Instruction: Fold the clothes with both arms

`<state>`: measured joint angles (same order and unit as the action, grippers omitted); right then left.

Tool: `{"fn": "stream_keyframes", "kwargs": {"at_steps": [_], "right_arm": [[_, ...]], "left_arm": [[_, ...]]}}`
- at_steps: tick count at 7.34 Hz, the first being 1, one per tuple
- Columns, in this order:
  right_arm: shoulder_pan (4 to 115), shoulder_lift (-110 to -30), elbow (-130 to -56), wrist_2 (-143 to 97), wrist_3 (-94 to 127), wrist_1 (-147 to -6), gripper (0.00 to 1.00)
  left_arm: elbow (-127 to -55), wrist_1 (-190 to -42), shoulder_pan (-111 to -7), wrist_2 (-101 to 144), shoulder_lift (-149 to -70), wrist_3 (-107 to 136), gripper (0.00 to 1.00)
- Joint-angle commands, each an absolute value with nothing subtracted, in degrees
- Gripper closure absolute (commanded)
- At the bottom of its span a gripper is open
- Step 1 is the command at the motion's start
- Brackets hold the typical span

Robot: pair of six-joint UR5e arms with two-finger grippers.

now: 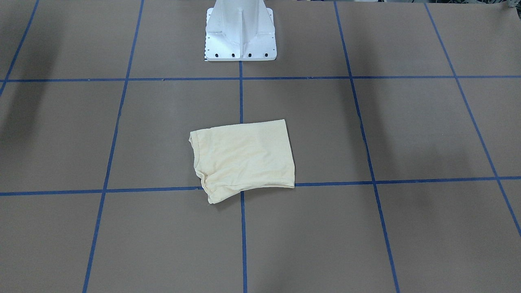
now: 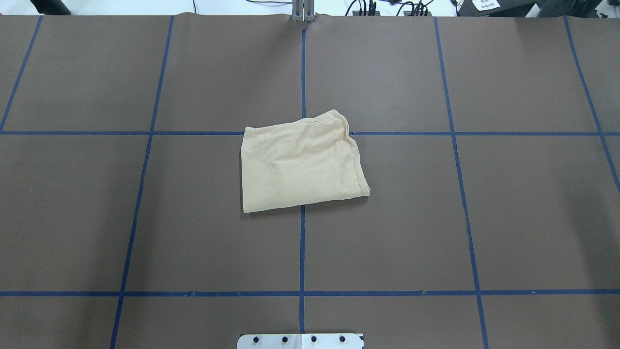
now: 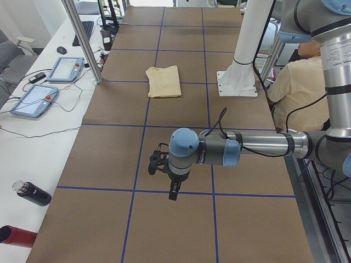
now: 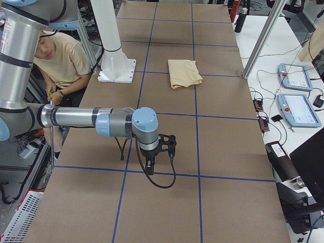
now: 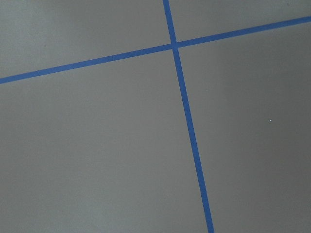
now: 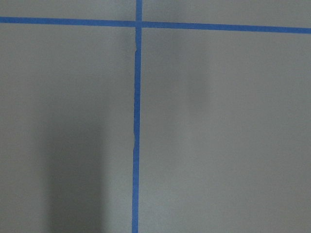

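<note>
The left gripper hangs from the left arm over the bare brown table, fingers pointing down near a crossing of blue tape. It shows only from the side, so I cannot tell whether its jaws are apart or together. The right gripper hangs the same way from the right arm. Its jaw state cannot be told either. Each wrist camera takes in only table cover and one tape crossing.

Two containers stand off the cover at 9 o'clock of the left gripper: a black bottle and a red bottle. Both stand upright, and what they hold is hidden.

The one shirt lies well apart from both grippers, held by neither. It is at 12 o'clock of the left gripper in the left side view and at about 1 o'clock of the right gripper in the right side view. It is folded into a rough rectangle over the middle tape crossing, and the white pedestal sits at 6 o'clock of it in the overhead view. A ribbed edge, probably the collar, runs down its 3 o'clock side there.

Counted: one shirt, two arms, two grippers, two bottles, two tablet-like control pendants and one seated person beside the pedestal.
</note>
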<state>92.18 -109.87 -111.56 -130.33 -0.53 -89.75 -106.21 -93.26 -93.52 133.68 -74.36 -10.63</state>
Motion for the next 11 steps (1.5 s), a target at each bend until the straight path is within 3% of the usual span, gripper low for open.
{"fn": "stream_keyframes", "kwargs": {"at_steps": [1, 11], "right_arm": [[92.20, -109.86, -111.62, -130.34, -0.53, -89.74, 0.00], [92.20, -109.86, -111.62, -130.34, -0.53, -88.95, 0.00]], "left_arm": [[-106.00, -93.25, -93.52, 133.68, -74.36, -10.63, 0.00], [-106.08, -93.25, -93.60, 133.68, -74.36, -10.63, 0.00]]}}
